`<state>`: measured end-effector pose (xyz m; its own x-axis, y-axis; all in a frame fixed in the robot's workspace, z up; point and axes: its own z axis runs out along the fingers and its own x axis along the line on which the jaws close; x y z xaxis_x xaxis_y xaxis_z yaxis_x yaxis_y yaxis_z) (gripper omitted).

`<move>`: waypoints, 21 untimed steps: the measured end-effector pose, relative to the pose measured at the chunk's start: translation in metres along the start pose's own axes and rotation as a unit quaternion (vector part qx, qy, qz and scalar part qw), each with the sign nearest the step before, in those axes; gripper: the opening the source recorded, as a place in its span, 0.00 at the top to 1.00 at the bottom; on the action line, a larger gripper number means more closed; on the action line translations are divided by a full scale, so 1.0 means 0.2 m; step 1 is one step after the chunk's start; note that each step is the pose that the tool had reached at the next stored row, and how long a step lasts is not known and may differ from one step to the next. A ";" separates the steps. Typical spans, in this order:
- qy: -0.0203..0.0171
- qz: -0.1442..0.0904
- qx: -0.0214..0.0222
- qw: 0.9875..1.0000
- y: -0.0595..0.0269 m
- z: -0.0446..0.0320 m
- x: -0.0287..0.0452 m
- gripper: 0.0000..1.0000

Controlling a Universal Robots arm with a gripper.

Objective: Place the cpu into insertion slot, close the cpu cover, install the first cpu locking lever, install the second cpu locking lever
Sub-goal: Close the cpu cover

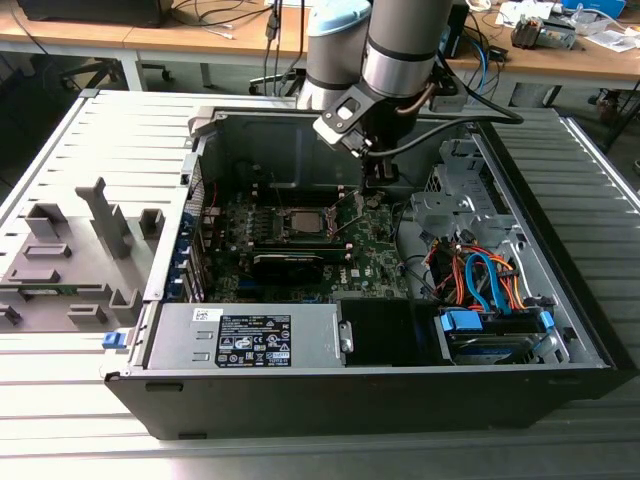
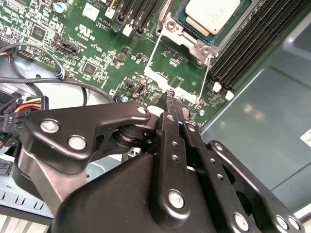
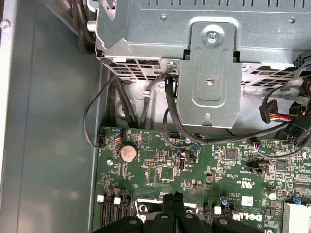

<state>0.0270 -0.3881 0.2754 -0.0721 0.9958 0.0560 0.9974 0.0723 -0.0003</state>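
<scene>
The cpu (image 2: 211, 13) lies seated in its socket on the motherboard (image 2: 92, 48). The cpu cover (image 2: 154, 77) stands swung open just beside it, and the hand (image 2: 173, 104) has its fingers drawn narrow, tips at the cover's free edge; whether they pinch it cannot be told. If the tips slip off that thin frame, the cover could drop hard onto the chip, and a push off the hinge line could twist the plate or drive the fingertips into the small board parts beneath.
</scene>
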 end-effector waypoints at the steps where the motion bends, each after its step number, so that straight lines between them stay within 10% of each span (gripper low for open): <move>1: 0.000 0.000 0.000 1.000 0.002 0.000 0.000 0.89; 21: 0.000 0.000 0.000 1.000 0.064 0.009 -0.005 0.89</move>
<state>0.0400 -0.3881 0.2735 -0.0722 0.9958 0.0560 0.9974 0.0723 -0.0003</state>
